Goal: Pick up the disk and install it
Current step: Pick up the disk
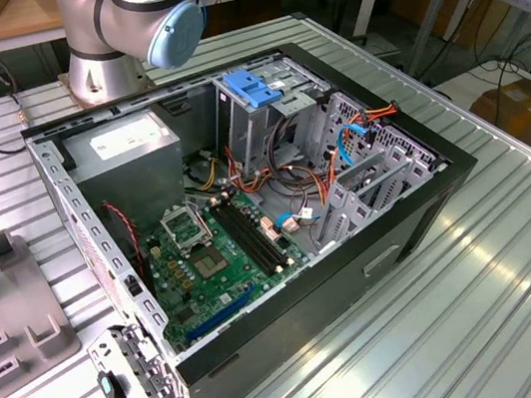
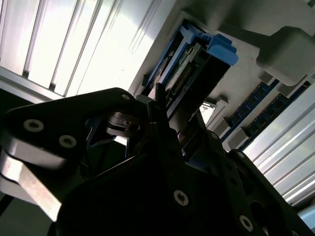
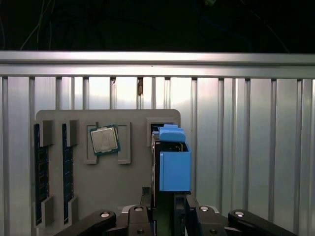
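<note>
Two memory sticks (image 3: 37,172) and a processor chip (image 3: 104,140) lie in recesses of a grey tray (image 3: 108,196). The disk (image 3: 173,167) stands on edge, its far end at the tray's slot beside the chip. The claw (image 3: 167,209) is clamped on the disk, fingers (image 2: 159,101) pressed against its sides. In the exterior view, the open computer case (image 1: 418,205) holds a motherboard (image 1: 214,258), a power supply (image 1: 126,145) and a blue bracket (image 1: 253,88) in its drive cage.

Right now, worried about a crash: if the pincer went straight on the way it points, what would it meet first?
The disk, standing on edge in the grey parts tray, directly ahead of the pincer; they are touching.
</note>
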You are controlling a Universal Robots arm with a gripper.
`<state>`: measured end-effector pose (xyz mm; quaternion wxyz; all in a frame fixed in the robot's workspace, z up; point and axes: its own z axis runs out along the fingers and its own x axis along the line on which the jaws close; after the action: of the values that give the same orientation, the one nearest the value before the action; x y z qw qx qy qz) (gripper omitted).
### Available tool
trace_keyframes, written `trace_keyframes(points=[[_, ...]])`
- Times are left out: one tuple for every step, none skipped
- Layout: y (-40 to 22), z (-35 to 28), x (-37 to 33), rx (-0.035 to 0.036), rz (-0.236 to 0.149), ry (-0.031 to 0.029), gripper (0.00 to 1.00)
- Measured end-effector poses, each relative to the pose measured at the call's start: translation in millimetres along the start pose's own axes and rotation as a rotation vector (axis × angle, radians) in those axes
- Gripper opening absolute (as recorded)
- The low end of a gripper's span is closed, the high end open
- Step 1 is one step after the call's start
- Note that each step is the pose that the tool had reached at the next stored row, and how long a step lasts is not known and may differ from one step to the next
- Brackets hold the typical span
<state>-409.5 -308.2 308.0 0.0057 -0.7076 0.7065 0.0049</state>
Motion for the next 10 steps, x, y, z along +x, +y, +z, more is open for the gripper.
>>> trace_keyframes(points=[[0.0,-0.1,0.0,0.0000,0.000,0.0000,0.35],[0.0,-1.2,0.0,-0.0004,0.000,0.0002,0.35],[0.0,-1.7,0.0,-0.0002,0.000,0.0001,0.35],[0.0,-2.7,0.0,-0.0001,0.000,0.0001,0.35],[0.0,-4.1,-0.1,-0.0001,0.000,0.0001,0.35],[0.0,-5.3,-0.1,-0.0001,0.000,0.0000,0.35],[0.0,-7.7,-0.1,0.0000,0.000,0.0000,0.35],[0.0,-11.2,-0.2,0.0000,0.000,0.0000,0.35],[0.0,-12.7,-0.2,-0.0001,0.000,0.0000,0.35],[0.0,-13.7,-0.2,0.0000,0.000,-0.0001,0.35]])
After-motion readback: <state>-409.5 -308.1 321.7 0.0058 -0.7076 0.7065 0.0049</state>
